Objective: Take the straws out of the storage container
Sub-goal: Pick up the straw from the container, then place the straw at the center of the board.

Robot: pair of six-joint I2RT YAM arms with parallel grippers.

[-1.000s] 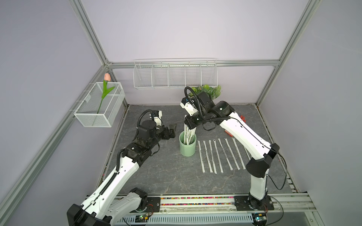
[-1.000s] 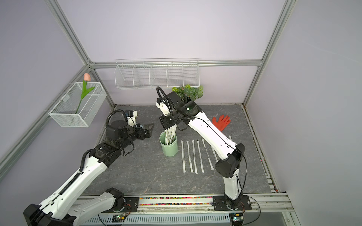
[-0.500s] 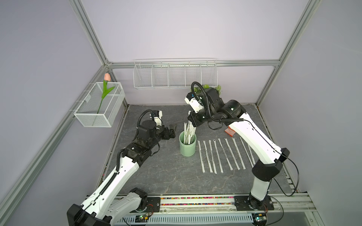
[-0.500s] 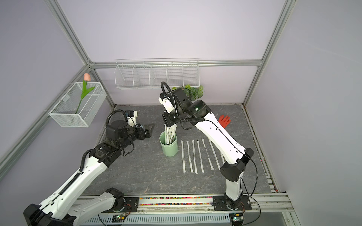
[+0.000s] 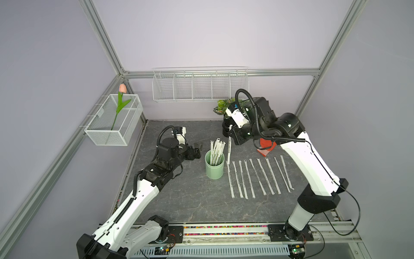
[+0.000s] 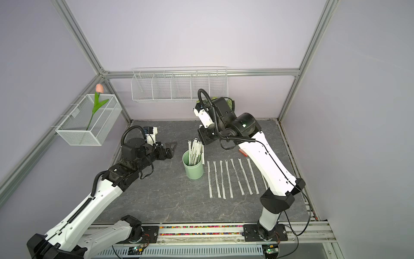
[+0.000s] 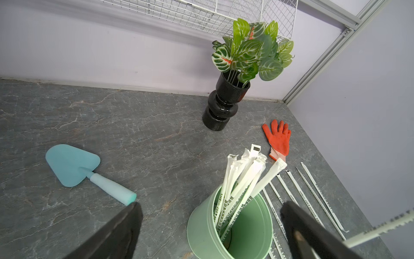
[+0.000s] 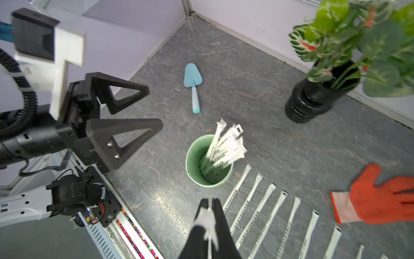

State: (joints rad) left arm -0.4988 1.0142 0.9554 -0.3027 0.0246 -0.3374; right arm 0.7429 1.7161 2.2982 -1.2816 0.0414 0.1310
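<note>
Right gripper (image 5: 230, 140) pinched closed on one straw (image 5: 228, 152) | left gripper (image 5: 198, 150) fully spread, empty | lower straw flat beside laid-out row (image 5: 257, 177) (parallel, not overlapping), clear of cup (image 5: 214, 170).

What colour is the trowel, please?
Light blue; the trowel shows best in the left wrist view.

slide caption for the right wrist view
Right tool shut on one wrapped straw, clear of the mint-green cup; other straws stand inside, a row of straws lies beside it.
</note>
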